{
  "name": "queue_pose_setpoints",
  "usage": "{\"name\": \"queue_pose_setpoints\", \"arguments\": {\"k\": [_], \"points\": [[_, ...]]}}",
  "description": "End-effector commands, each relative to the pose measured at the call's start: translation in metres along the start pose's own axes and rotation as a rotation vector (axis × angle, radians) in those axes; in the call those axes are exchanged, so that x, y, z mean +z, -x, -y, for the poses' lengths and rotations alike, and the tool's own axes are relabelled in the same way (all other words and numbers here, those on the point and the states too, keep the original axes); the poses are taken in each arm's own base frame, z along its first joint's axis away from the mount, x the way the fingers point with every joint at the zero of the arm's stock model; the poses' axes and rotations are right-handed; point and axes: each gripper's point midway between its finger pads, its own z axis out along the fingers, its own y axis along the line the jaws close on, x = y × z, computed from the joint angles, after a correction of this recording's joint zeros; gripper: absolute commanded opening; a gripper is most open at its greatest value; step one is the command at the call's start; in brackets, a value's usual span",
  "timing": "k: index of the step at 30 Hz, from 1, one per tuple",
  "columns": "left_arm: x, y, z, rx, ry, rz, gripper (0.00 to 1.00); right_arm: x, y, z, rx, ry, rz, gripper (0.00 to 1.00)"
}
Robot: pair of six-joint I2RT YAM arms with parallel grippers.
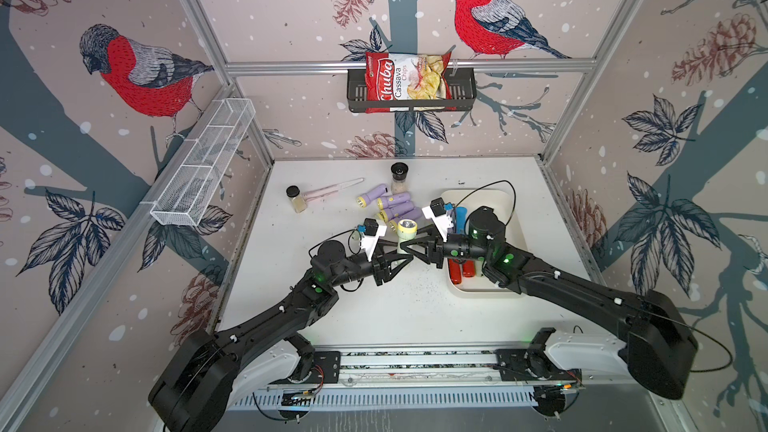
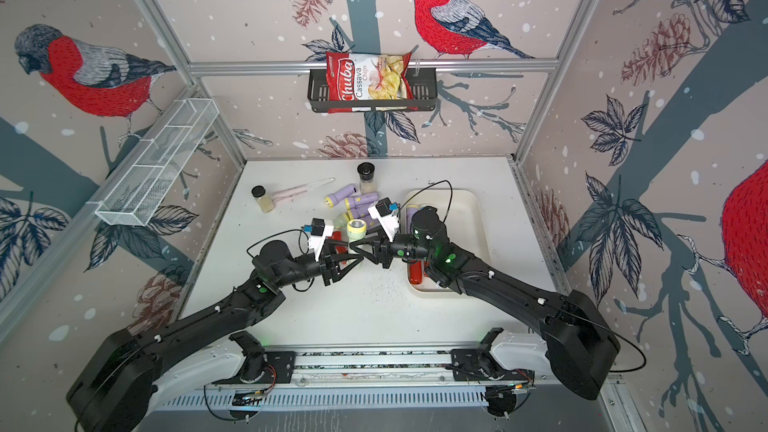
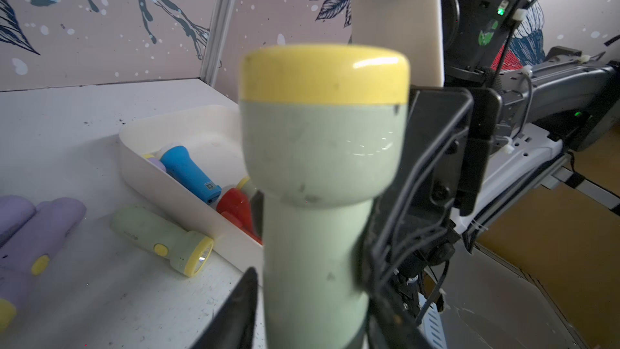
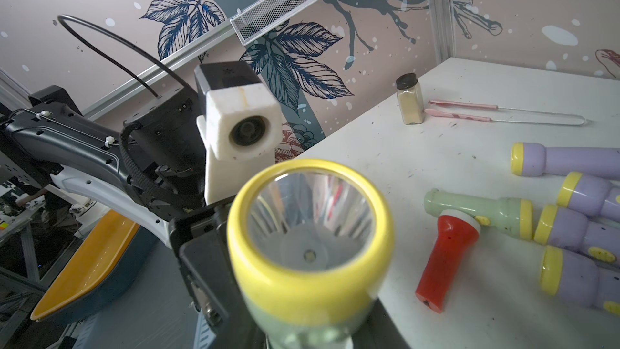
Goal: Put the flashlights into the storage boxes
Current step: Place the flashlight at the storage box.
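Resting the cream tray (image 2: 469,218) near the right edge of the white table (image 1: 374,317), about midway along it. Meeting both grippers tip to tip over the table's middle, just left of the tray. Clenching the right gripper (image 1: 403,246) on the body of a pale green flashlight (image 1: 407,229), holding it upright, yellow head up. Flanking that same body with the left gripper (image 1: 409,258), now opened and let go. Carrying in the tray a blue flashlight (image 3: 189,172), two red flashlights (image 1: 455,272) and a lilac flashlight (image 2: 411,218). Showing a lilac cluster (image 1: 395,202) lying loose toward the far edge
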Motion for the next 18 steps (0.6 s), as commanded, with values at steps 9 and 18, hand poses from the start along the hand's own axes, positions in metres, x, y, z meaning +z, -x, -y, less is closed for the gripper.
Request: {"name": "queue_pose_setpoints", "arguments": {"k": [9, 18], "points": [[-0.005, -0.005, -0.045, -0.018, 0.263, -0.029, 0.97, -0.057, -0.001, 0.096, 0.137, -0.354, -0.077, 0.29], [-0.010, -0.011, -0.090, -0.049, 0.507, -0.092, 0.96, -0.170, -0.041, 0.204, 0.415, -0.817, -0.254, 0.30]]}}
